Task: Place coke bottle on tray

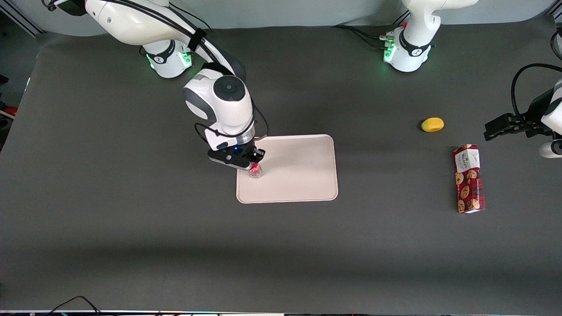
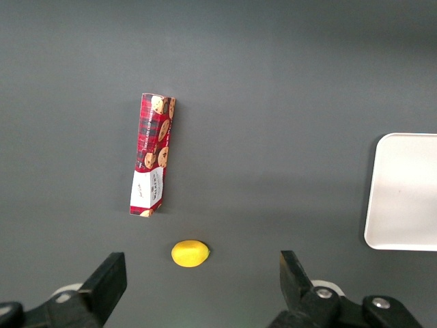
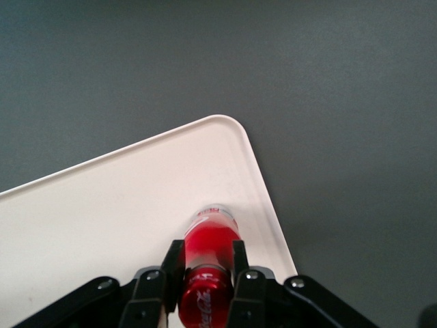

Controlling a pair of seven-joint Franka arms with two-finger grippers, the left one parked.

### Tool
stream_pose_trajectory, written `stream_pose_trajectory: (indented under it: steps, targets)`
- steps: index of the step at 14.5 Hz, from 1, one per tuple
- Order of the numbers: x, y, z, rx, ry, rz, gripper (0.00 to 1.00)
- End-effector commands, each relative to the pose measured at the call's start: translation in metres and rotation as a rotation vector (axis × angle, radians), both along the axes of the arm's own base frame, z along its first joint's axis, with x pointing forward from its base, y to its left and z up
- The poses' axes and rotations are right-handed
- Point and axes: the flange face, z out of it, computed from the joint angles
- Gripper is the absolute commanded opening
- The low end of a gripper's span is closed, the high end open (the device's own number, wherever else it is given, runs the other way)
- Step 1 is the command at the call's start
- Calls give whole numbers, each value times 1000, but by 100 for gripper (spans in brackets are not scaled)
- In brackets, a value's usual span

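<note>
While its fingers clamp the coke bottle from both sides, the gripper hangs over the tray near the corner toward the working arm's end. White Coca-Cola script runs along the red bottle, whose base sits just inside the tray's rim. Toward the parked arm's end lie a "Walkers" cookie box and a lemon.
</note>
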Motion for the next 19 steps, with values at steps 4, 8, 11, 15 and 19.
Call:
stream_pose_trajectory:
  steps: [4, 8, 11, 15, 19]
  targets:
    - [11, 10, 70, -33, -58, -44, 100]
    - [9, 7, 185, -127, -7, 26, 100]
    - [8, -41, 278, -124, 62, 109, 100]
    - [8, -137, 347, -154, 129, 238, 100]
    - [8, -279, 397, -90, 151, 318, 100]
